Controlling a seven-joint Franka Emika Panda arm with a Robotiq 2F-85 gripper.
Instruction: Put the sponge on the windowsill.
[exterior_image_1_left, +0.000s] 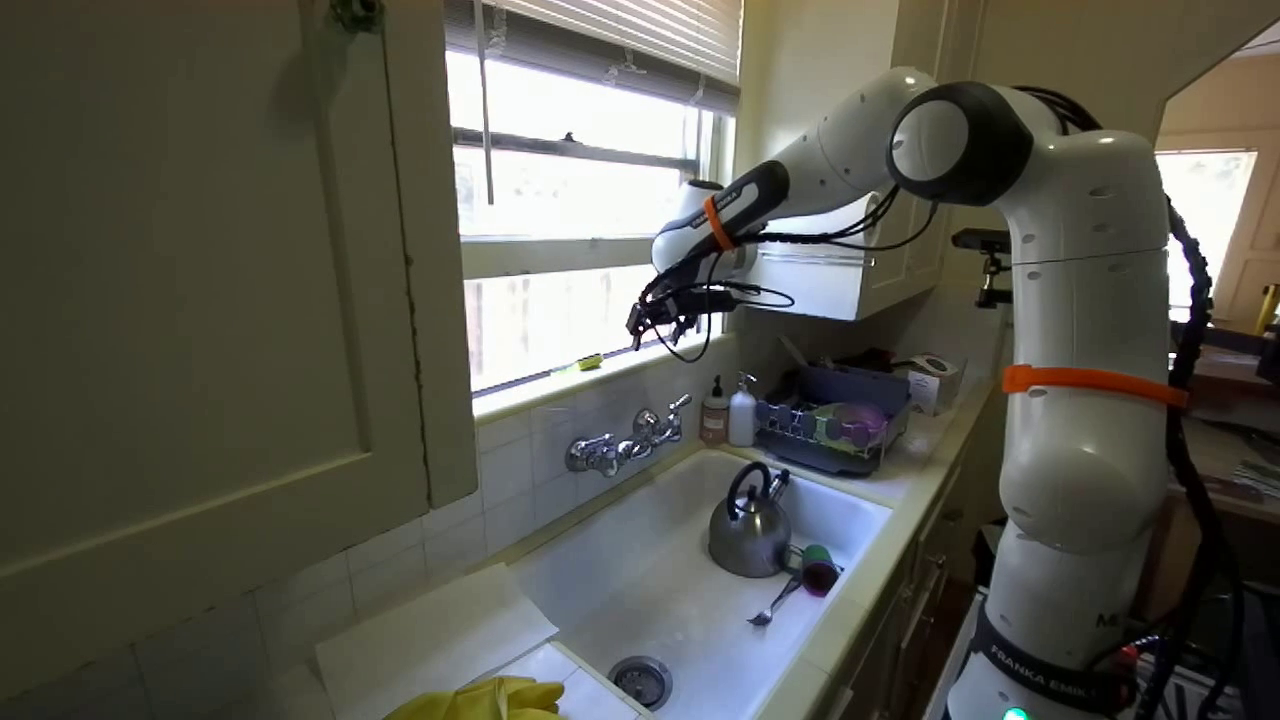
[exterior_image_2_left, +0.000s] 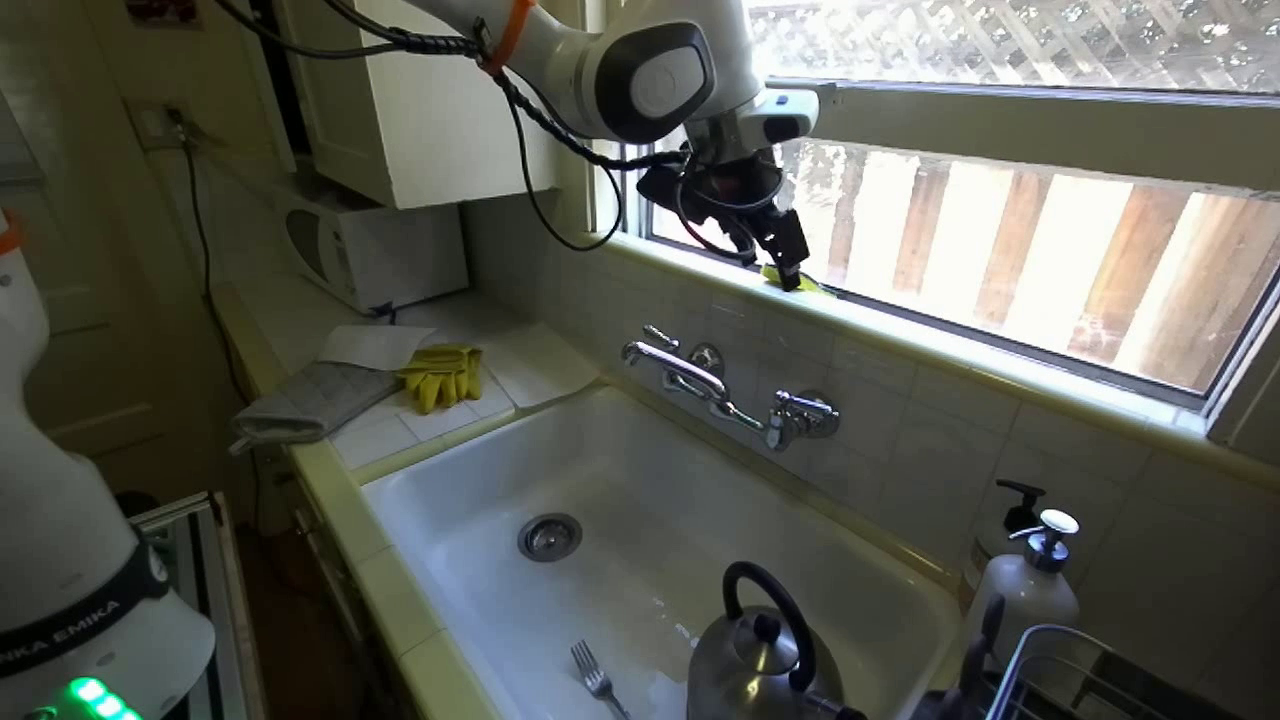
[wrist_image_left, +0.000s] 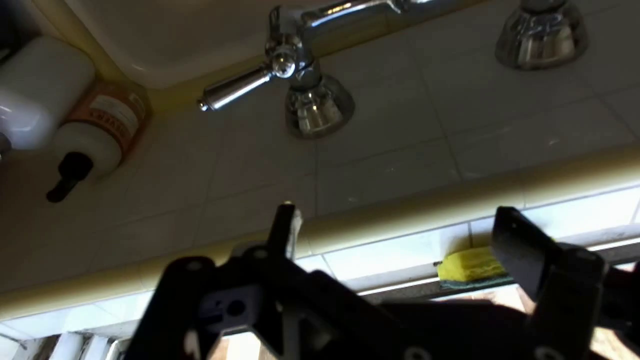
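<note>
A soft-looking, block-shaped yellow and dark green sponge (wrist_image_left: 467, 265) lies lengthwise on the long, thin, white-tiled windowsill (wrist_image_left: 390, 257); the black two-finger metal gripper (wrist_image_left: 395, 214) holds nothing, fingers (wrist_image_left: 522, 255) wide apart; the sponge peeks past the finger at the wrist view's right; I can't tell if they touch; the job looks done, so back off without bumping it.

In an ext. view, btw. 4 & 5 o'clock: black base band (exterior_image_1_left: 1045, 665) w/ "FRANKA EMIKA"; an "M" on the arm base (exterior_image_1_left: 1050, 590) just above. Toward 1 o'clock, forearm panel (exterior_image_1_left: 754, 193): small "EMIKA", 1st word partly under orange strap (exterior_image_1_left: 717, 224). In an ext. view at 8 o'clock, base band (exterior_image_2_left: 70, 630) reads "NKA EMIKA", start cut by view's edge. Wrist view, approx. 10 o'clock: label on pump bottle (wrist_image_left: 106, 125), "MEYER'S", upside down; smaller print illeg. White box (exterior_image_1_left: 932, 390) at 3 o'clock in an ext. view: mark too small to read.
</note>
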